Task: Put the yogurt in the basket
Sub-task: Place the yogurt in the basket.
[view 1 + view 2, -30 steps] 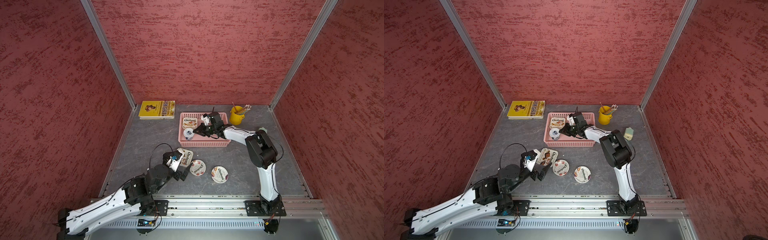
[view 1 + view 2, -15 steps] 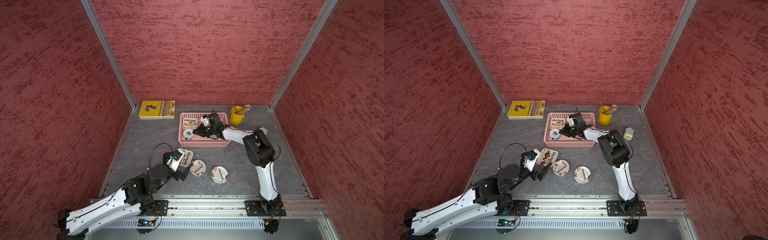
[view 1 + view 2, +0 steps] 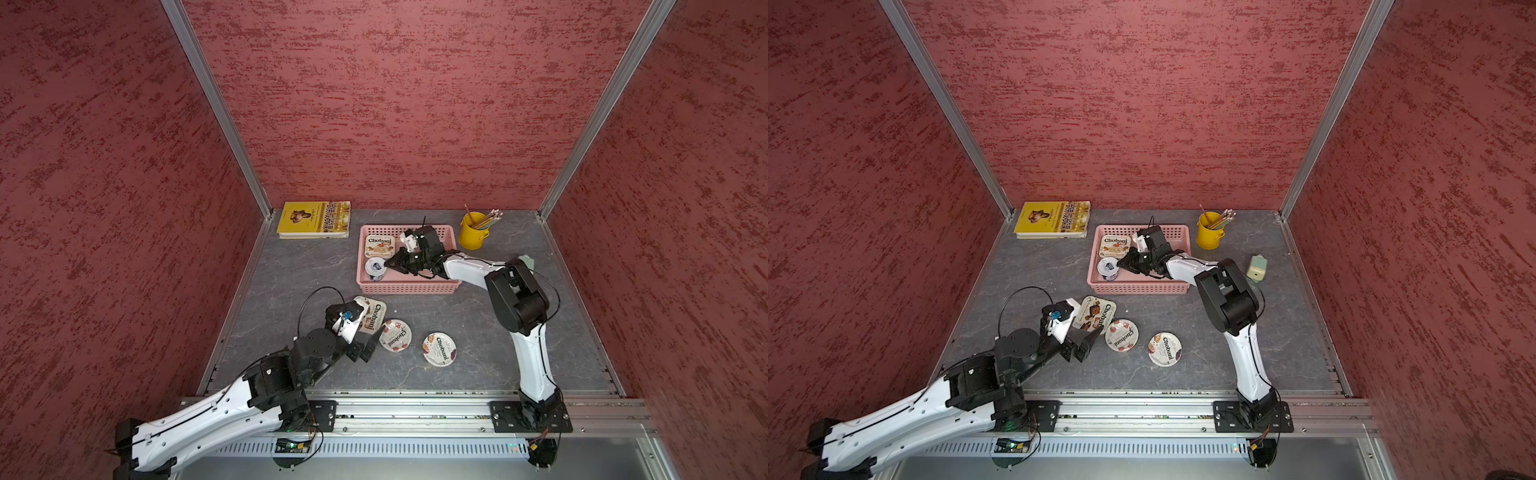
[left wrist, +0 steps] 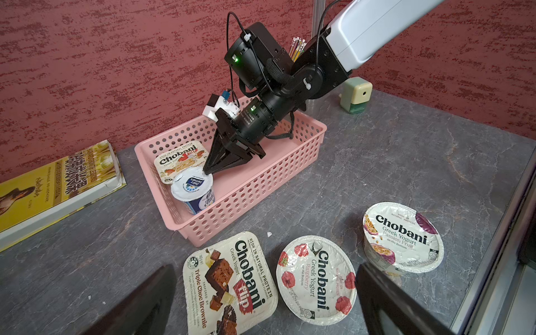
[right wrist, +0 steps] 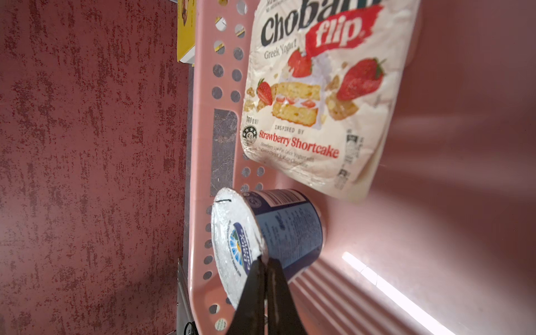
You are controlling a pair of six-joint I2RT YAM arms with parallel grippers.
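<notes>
Right gripper [image 4: 206, 171] jaws shut on small yogurt cup [image 4: 192, 185] rim in basket [image 4: 261, 185]: open slow & lift straight; left gripper [image 4: 265, 269] jaws wide open, empty

A lab robot cell: red textured walls [image 3: 415, 104], aluminium corner posts [image 3: 217, 108], a metal mounting rail [image 3: 415, 415].

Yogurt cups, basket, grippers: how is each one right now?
Pink perforated plastic basket: holds two cups.
Small round blue-white foil-lidded cup: upright in basket.
Rectangular strawberry Chobani cup: lid up in basket.
Rectangular brownie Chobani cup: on grey table, outside basket.
Round raspberry Chobani cup: on table.
Round passion-fruit Chobani cup: on table.
Right gripper: shut, tips at small cup's lid rim.
Left gripper: open, empty.
</notes>
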